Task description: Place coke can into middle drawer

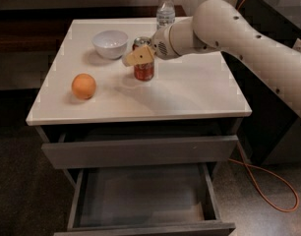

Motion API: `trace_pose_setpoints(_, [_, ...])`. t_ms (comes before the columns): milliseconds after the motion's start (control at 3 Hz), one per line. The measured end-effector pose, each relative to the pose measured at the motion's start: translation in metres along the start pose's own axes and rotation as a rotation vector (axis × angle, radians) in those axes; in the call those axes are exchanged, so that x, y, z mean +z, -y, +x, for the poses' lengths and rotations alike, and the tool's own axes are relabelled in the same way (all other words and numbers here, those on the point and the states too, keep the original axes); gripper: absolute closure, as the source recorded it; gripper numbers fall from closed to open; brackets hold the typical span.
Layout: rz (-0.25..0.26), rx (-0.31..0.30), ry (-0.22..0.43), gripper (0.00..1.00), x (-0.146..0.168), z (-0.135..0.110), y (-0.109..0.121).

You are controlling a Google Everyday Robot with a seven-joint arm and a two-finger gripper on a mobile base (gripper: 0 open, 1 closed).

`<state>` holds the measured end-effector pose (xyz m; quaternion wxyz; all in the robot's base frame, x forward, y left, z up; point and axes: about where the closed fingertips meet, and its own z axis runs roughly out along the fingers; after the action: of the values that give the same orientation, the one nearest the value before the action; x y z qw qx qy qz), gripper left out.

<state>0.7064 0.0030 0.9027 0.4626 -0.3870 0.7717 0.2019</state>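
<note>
1 coke can (pixel 143 70) stands upright on the white cabinet top (pixel 190 92), near the bowl (pixel 110 43). The gripper (pixel 136 57) hangs at its upper half (whether it has clamped, I cannot tell). Below, the middle drawer (pixel 140 195) stands pulled open, ready to receive it.

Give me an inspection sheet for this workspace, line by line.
Surface: white cabinet top, level.
Job's things: coke can upright on the top; middle drawer pulled open.
Clutter: white bowl, orange, water bottle.
Grippers: tool at the can's upper part, arm reaching in from the right.
Cables: orange cable on the floor, right of the cabinet.
Surroundings: dark floor; dark wood behind the cabinet, black counter on the right.
</note>
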Motion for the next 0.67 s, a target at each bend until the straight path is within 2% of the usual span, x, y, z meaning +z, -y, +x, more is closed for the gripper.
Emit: trace_pose_setpoints(667, [-0.003, -0.02, 0.024, 0.68, -0.011, -0.009, -0.027])
